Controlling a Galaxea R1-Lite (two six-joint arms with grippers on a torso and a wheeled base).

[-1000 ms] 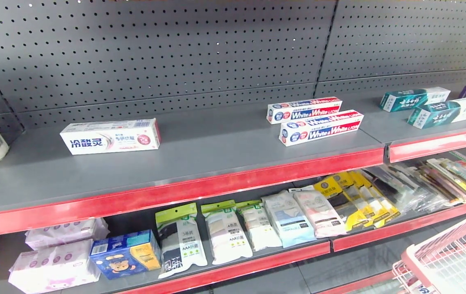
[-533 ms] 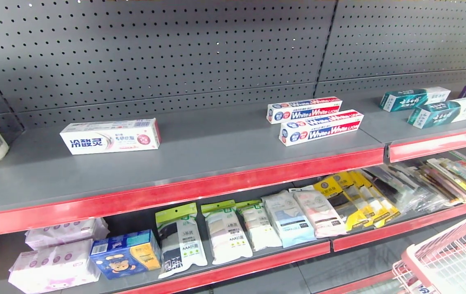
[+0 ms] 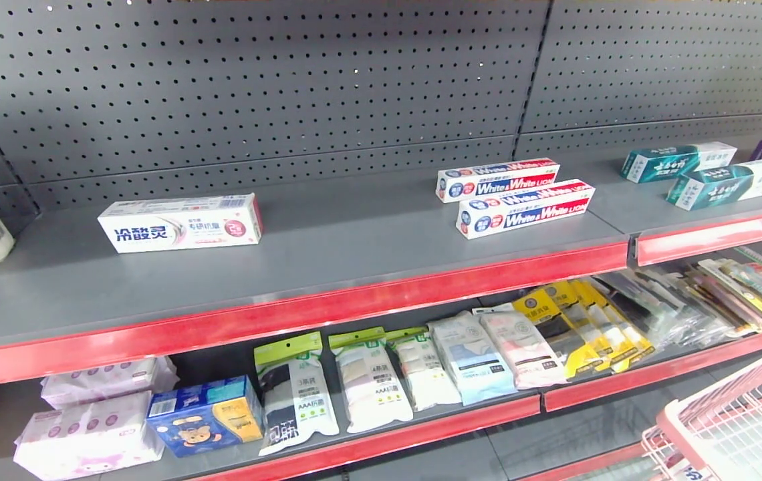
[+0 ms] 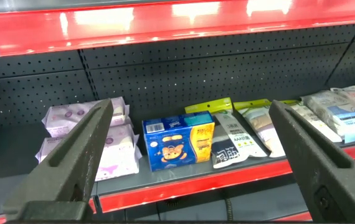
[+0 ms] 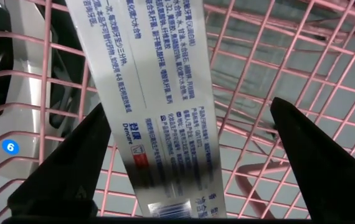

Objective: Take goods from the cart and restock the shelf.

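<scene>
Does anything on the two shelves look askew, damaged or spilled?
Nothing looks damaged or spilled. The toothpaste boxes lie flat on the upper shelf. On the lower shelf, the yellow packets overlap in a slanted fan, which looks somewhat untidy.

Bright even light, glare patches on red shelf lip [image 4: 165, 22], shade beneath it, lines bowed near edges.

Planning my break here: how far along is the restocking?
Partly done: several toothpaste boxes lie on the upper shelf. In hand: the right hand hangs open over a white box in the cart, not gripping. Left: grasp it, shelve it; the left hand is open and empty.
</scene>
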